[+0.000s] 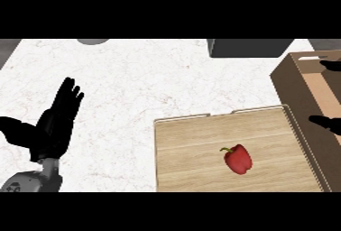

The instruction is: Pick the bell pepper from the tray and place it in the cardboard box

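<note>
On the tray (pixel 200 135), right of centre: bell pepper (pixel 238 159), red, lying flat, alone on the wood. Long axis runs roughly away from the robot, slightly tilted, stem end at the far-left tip. Nothing touching it. Cardboard box (pixel 300 85) sits against the tray's right edge, top open, so by my read the carry is a short hop rightward over the tray's rim.

Key relation: pepper lies to the right of the left hand (pixel 57 122), with a wide strip of counter (pixel 133 81) plus half the tray between them. Right hand (pixel 327 123) shows only as black bits at the view's right edge, over the box. It's much nearer the pepper, and on the box side. My call: right hand's job, coming in from the right and closing across the pepper's short width.

Left hand: flat open, fingers straight and pointing up, resting at the left, holding nothing. Right hand: too little in view, can't tell whether spread or closed. Pick not started.
</note>
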You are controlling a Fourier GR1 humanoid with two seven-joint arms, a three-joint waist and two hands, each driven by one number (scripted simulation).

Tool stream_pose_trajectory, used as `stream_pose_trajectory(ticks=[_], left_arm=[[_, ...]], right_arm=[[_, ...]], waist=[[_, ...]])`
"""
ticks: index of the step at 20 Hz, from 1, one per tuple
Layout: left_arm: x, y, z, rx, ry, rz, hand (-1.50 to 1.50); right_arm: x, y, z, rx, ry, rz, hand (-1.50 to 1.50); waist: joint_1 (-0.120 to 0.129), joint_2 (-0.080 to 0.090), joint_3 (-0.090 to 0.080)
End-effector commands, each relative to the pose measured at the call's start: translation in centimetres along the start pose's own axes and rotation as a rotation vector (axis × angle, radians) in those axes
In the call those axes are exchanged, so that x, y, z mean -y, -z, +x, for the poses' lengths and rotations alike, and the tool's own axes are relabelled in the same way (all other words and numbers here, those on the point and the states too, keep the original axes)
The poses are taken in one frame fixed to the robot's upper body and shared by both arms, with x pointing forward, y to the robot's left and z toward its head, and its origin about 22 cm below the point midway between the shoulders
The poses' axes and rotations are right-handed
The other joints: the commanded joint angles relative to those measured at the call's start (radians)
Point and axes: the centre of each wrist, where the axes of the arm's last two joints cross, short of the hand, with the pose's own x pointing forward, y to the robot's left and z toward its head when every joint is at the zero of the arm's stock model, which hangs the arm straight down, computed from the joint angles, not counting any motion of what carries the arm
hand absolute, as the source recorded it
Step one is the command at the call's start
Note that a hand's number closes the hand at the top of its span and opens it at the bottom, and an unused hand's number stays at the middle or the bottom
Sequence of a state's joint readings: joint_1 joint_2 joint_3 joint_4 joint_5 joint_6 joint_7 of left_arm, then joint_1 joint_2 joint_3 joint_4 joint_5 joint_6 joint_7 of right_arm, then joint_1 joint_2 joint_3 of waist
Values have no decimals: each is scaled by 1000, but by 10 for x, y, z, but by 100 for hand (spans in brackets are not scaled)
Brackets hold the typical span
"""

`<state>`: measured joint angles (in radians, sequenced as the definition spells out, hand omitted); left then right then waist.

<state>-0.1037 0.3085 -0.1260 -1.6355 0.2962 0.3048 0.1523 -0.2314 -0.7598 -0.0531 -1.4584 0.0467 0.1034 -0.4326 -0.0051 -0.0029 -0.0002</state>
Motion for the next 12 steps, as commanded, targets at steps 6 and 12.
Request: stream_pose_trajectory(ticks=[6, 12], left_arm=[[-9, -7, 5, 3, -3, 13, 0], [-8, 9, 9, -3, -15, 7, 0]], right_arm=[[37, 17, 74, -95, -322, 539, -150], [-3, 16, 131, -144, -294, 632, -150]], waist=[[-9, -9, -4], [-10, -2, -2]])
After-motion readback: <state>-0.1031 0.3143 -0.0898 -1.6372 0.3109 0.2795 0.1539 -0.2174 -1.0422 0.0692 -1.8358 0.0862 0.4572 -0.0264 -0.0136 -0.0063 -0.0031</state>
